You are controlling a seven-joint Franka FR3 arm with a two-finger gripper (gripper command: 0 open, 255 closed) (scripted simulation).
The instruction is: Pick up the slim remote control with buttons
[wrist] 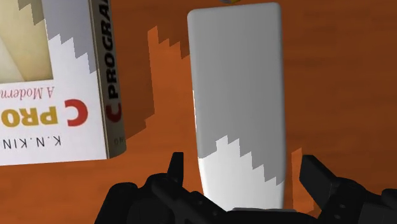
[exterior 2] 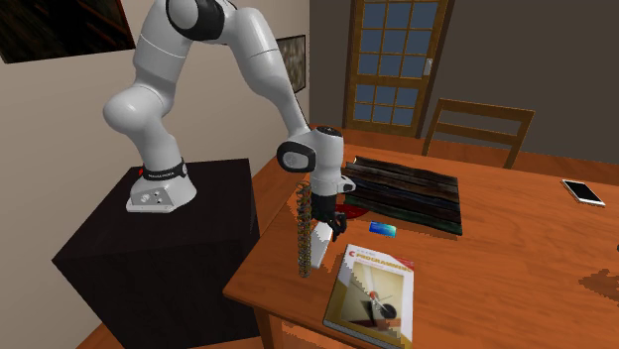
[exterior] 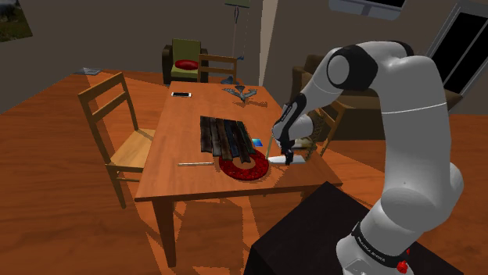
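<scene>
We saw the black claw (wrist: pixel 244 170) spread wide astride the near end of the slim white-grey slab remote (wrist: pixel 238 95), flat on the orange-brown wooden worktop (wrist: pixel 347 95) beside a white paperback book (wrist: pixel 57 121); we judged it should close squarely across the width, then lift straight.

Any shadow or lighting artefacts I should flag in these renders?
Wrist view: a stair-stepped shadow edge cuts across the remote, leaving its end nearest the gripper bright; the same jagged edge crosses the book and table. Second exterior view: a sawtooth shadow lies on the table beside the gripper. Shoulder view: dim room, jagged light patches on the floor under the table.
</scene>
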